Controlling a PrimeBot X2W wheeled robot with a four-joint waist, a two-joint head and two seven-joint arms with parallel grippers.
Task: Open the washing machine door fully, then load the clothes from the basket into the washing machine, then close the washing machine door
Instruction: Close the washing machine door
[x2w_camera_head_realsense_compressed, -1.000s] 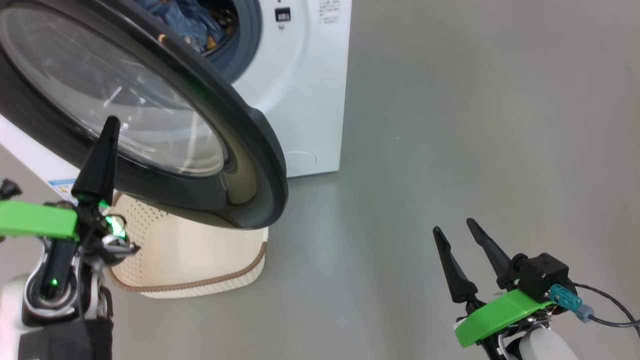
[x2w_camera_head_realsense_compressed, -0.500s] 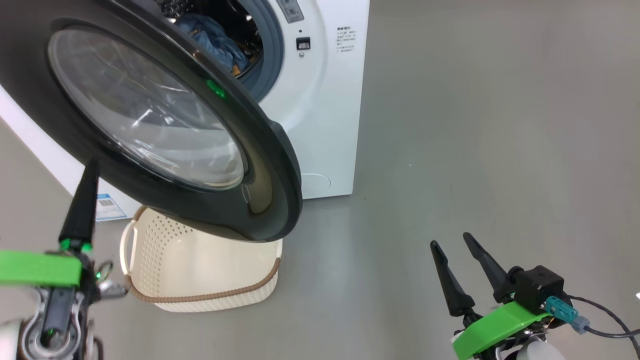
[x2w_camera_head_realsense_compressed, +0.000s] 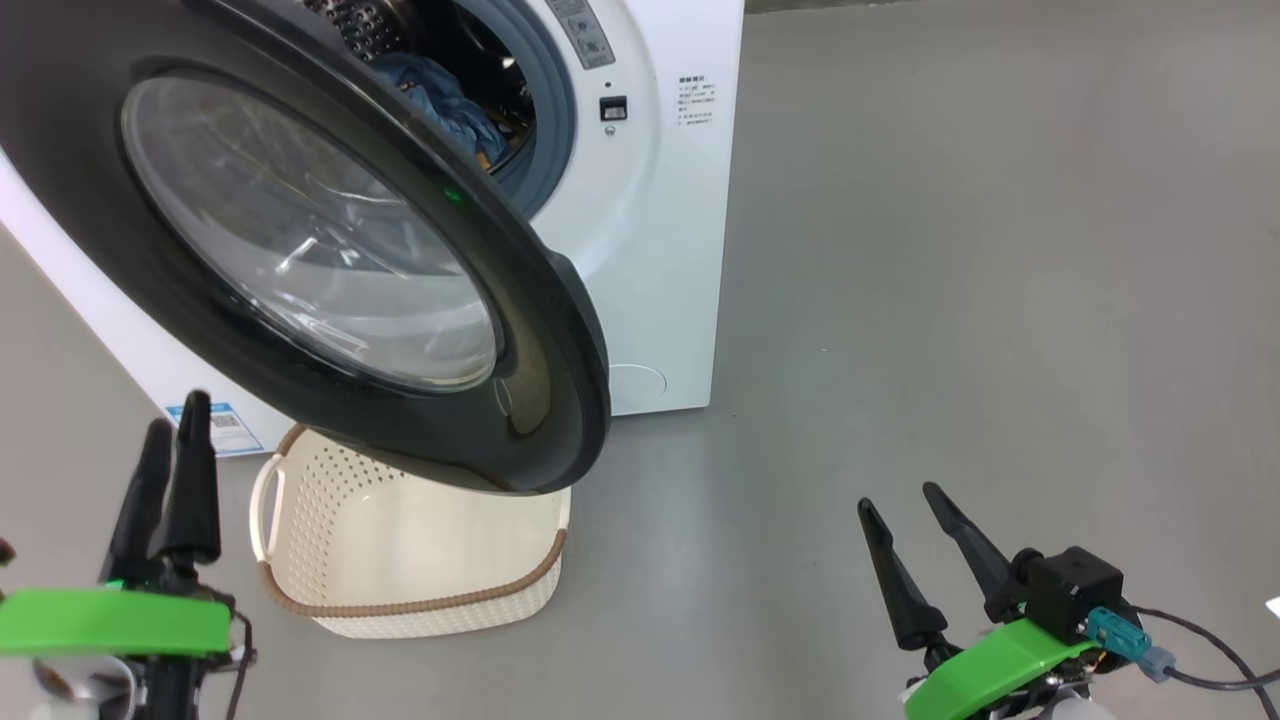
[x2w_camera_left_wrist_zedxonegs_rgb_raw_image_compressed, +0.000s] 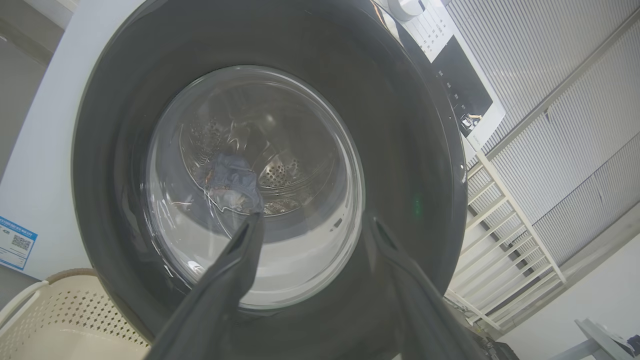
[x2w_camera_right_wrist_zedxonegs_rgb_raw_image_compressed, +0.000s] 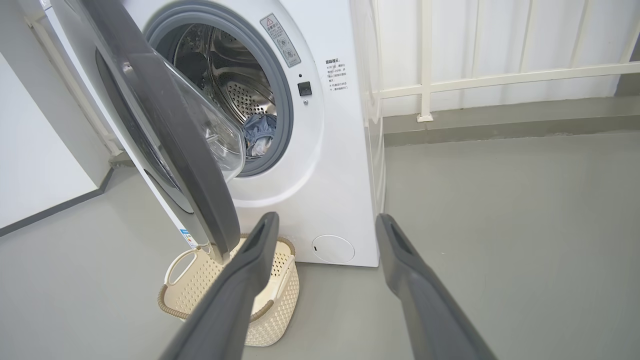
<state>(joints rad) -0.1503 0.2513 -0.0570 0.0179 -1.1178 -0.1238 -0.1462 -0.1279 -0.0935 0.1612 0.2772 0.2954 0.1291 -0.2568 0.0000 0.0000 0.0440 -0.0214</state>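
Note:
The washing machine (x2w_camera_head_realsense_compressed: 660, 250) stands with its black washing machine door (x2w_camera_head_realsense_compressed: 330, 250) swung partway out over the basket (x2w_camera_head_realsense_compressed: 400, 560). Blue clothes (x2w_camera_head_realsense_compressed: 440, 95) lie in the steel drum; they also show through the door glass as clothes (x2w_camera_left_wrist_zedxonegs_rgb_raw_image_compressed: 232, 177) and past the door's edge as clothes (x2w_camera_right_wrist_zedxonegs_rgb_raw_image_compressed: 260, 132). What shows of the basket's inside is bare cream plastic; the door hides its far part. My left gripper (x2w_camera_head_realsense_compressed: 178, 415) hangs open in front of the door's outer face, apart from it, its fingers spread in the left wrist view (x2w_camera_left_wrist_zedxonegs_rgb_raw_image_compressed: 312, 222). My right gripper (x2w_camera_head_realsense_compressed: 898, 497) is open over the floor, right of the machine.
Bare grey floor (x2w_camera_head_realsense_compressed: 950, 300) spreads to the right of the machine. A white railing (x2w_camera_right_wrist_zedxonegs_rgb_raw_image_compressed: 500, 80) runs behind it. A blue label sticker (x2w_camera_head_realsense_compressed: 215, 425) sits low on the machine's front, and a round white hatch (x2w_camera_head_realsense_compressed: 637, 382) at its lower front corner.
The head camera has shifted, bringing more of the machine into view. My left gripper has dropped back from the door and opened. The right gripper has stayed open.

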